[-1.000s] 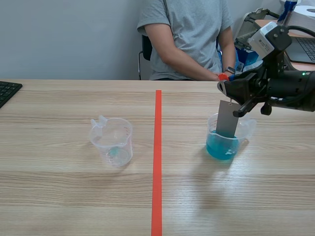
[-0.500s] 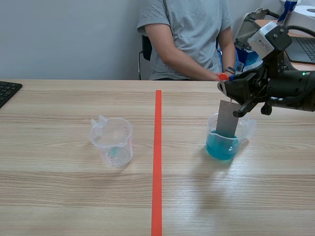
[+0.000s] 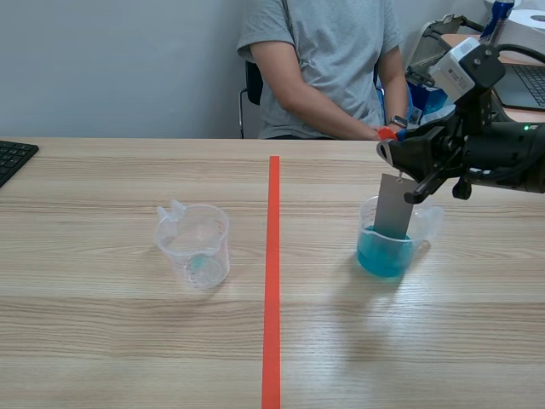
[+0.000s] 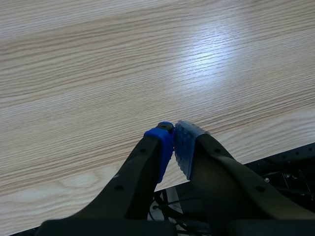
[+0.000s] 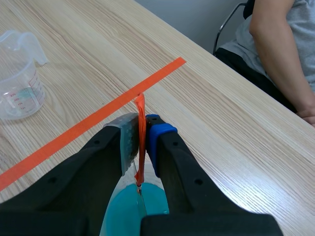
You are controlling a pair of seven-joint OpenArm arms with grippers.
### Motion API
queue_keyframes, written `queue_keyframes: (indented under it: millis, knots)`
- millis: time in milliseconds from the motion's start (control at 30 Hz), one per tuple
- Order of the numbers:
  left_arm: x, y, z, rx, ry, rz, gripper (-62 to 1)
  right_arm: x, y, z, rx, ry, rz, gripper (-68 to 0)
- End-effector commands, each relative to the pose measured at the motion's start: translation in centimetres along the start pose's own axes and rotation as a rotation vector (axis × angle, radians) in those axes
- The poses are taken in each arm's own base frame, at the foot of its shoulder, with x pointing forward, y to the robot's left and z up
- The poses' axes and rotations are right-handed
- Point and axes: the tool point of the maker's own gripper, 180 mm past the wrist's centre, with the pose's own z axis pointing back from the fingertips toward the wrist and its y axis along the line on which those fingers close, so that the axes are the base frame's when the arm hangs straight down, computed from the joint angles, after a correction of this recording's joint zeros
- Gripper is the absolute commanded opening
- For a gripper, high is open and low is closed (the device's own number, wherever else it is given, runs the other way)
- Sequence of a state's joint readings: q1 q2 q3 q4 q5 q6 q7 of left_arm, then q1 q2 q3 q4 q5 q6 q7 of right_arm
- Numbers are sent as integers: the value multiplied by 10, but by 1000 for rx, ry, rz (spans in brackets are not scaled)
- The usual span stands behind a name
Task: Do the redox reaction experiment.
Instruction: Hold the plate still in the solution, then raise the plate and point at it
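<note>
A grey metal plate [image 3: 393, 206] hangs from an orange string [image 5: 140, 123], its lower end dipped in the blue liquid of a clear beaker [image 3: 385, 249] right of the tape line. My right gripper [image 3: 390, 146] is above that beaker [image 5: 129, 216], shut on the string. In the right wrist view the string is pinched between the pads [image 5: 129, 140]. A second clear beaker [image 3: 194, 245], nearly empty with a trace of blue-green at its bottom, stands left of the line, also visible in the right wrist view [image 5: 17, 83]. My left gripper [image 4: 173, 142] is shut on nothing over the table's near edge, out of the scene view.
A person [image 3: 328, 68] sits across the table, a hand [image 3: 375, 132] resting on the far edge close behind my right gripper. A black keyboard [image 3: 13, 158] lies at the far left edge. A laptop [image 3: 524, 81] stands behind my right arm.
</note>
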State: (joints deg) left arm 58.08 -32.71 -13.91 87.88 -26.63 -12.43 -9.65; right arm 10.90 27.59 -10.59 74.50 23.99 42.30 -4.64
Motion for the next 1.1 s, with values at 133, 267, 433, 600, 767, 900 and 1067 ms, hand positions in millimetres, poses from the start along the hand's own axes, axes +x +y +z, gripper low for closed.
queue_keyframes:
  millis: [133,267,433,600,767,900,1067]
  knots:
    - [8,-1,-2,-6,-29,-4,-560,37,-9,13,5,-49,104,-660]
    - [8,-1,-2,-6,-29,-4,-560,53,-7,19,19,-68,131,-660]
    - [8,-1,-2,-6,-29,-4,-560,74,-4,27,37,-98,144,-660]
    - [8,-1,-2,-6,-29,-4,-560,93,-4,38,45,-115,155,-660]
    - [8,-1,-2,-6,-29,-4,-560,113,-5,50,53,-147,152,-660]
    - [8,-1,-2,-6,-29,-3,-560,126,-7,59,48,-166,150,-660]
    - [8,-1,-2,-6,-29,-3,-560,138,-6,65,50,-186,147,-660]
